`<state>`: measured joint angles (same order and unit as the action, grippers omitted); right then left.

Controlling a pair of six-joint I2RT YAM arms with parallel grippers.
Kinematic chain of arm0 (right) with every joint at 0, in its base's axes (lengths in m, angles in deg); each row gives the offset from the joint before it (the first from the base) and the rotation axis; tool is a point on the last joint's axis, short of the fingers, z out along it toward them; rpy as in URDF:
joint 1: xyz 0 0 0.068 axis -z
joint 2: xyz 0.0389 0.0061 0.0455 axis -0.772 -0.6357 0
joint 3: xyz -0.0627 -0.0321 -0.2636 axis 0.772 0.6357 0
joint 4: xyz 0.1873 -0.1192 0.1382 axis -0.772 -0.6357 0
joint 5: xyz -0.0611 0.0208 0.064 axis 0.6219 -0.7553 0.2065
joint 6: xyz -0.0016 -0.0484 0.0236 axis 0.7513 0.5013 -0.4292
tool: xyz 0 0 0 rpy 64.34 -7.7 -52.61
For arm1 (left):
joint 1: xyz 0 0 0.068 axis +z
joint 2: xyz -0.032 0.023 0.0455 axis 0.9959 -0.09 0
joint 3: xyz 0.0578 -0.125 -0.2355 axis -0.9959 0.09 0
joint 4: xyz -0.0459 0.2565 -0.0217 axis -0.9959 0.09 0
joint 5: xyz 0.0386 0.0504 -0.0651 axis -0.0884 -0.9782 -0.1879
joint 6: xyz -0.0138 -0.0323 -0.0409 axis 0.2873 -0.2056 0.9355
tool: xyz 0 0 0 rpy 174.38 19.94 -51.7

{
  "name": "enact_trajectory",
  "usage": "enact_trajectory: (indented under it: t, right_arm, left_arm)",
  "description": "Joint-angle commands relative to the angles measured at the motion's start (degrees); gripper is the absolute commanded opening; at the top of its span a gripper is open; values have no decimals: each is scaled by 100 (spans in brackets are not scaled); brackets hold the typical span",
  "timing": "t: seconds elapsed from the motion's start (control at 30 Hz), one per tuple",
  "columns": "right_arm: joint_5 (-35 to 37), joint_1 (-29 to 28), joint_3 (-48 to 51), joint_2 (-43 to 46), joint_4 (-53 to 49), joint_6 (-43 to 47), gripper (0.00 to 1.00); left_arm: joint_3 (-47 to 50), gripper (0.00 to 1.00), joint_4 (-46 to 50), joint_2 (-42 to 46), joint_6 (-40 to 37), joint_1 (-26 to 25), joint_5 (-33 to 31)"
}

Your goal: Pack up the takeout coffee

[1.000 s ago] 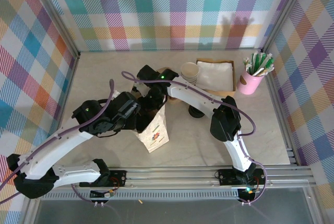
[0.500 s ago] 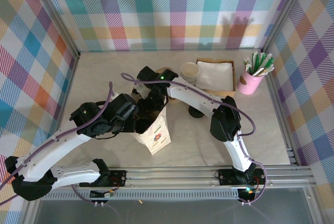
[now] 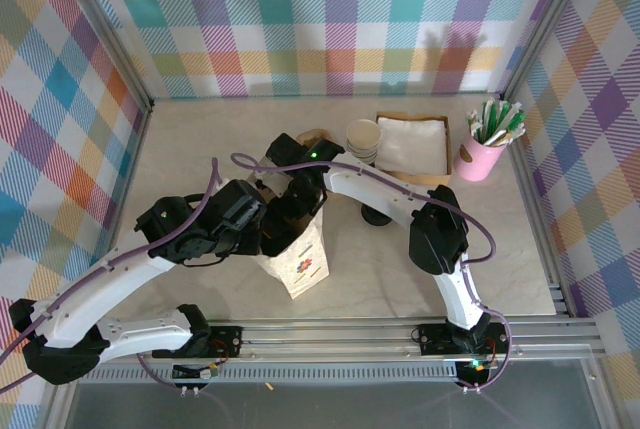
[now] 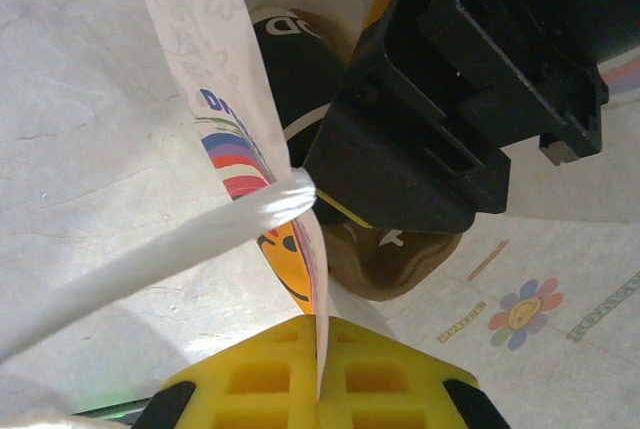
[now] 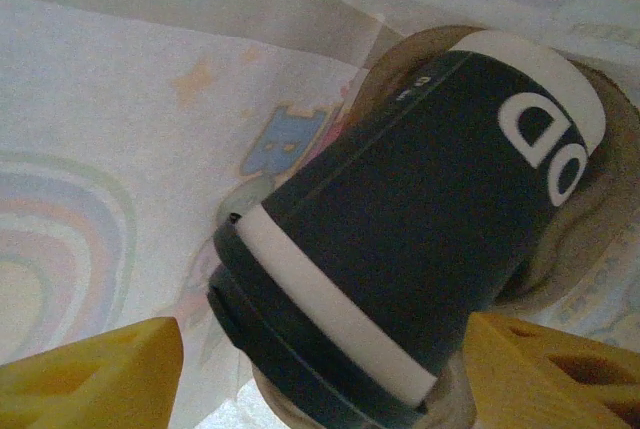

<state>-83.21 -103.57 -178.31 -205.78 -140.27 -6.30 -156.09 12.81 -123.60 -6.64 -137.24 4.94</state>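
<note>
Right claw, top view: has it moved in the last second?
Yes. The right claw has shifted toward the table's near edge, away from the stack of lidless white-rimmed paper cups and deeper into the white printed paper bag.

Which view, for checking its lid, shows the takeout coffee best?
Right wrist: the takeout coffee, tilted in the bag, lid on. Left wrist catches part of its side; top external, the right arm hides the bag's mouth.

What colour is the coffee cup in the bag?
The cup is dark grey with white bands; clearest in right wrist view.
</note>
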Motion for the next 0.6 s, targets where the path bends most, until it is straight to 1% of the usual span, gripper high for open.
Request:
enact_trajectory:
  t: [0.0, 0.1, 0.37, 0.53, 0.57]
  right_arm:
    - [-204, -61, 84, 292, 76, 331, 75]
    - [-11, -132, 125, 317, 11, 395, 77]
    - [692, -192, 324, 215, 18, 615, 79]
    - [806, -193, 460, 189, 96, 676, 79]
    - [823, -192, 478, 160, 103, 852, 79]
  left_arm:
    - [157, 0, 181, 83, -168, 28, 312]
    - [167, 0, 144, 109, -219, 45, 338]
    - [294, 0, 123, 251, -294, 72, 383]
    - [342, 0, 87, 325, -309, 72, 429]
    - [358, 0, 74, 325, -315, 72, 451]
